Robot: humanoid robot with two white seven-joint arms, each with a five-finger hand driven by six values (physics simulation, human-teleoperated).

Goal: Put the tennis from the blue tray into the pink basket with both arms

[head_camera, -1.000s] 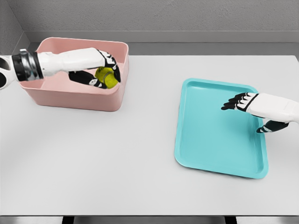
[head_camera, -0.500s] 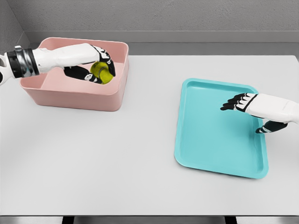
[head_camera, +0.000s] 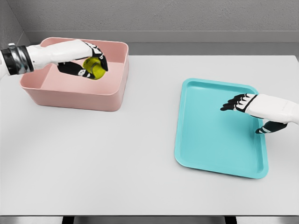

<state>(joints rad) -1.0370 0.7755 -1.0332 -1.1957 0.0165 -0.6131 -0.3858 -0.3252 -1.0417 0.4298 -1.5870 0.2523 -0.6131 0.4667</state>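
A yellow-green tennis ball is held in my left hand, whose fingers curl around it over the inside of the pink basket at the table's back left. The ball hangs above the basket floor, near the middle. On the right lies the blue tray, with nothing on it. My right hand hovers open over the tray's right side, fingers spread and pointing left.
The white table carries only the basket and the tray. A grey wall runs behind the table's far edge.
My left hand has carried the ball leftward and a little up, from the basket's right wall toward its middle. The right hand has stayed still.
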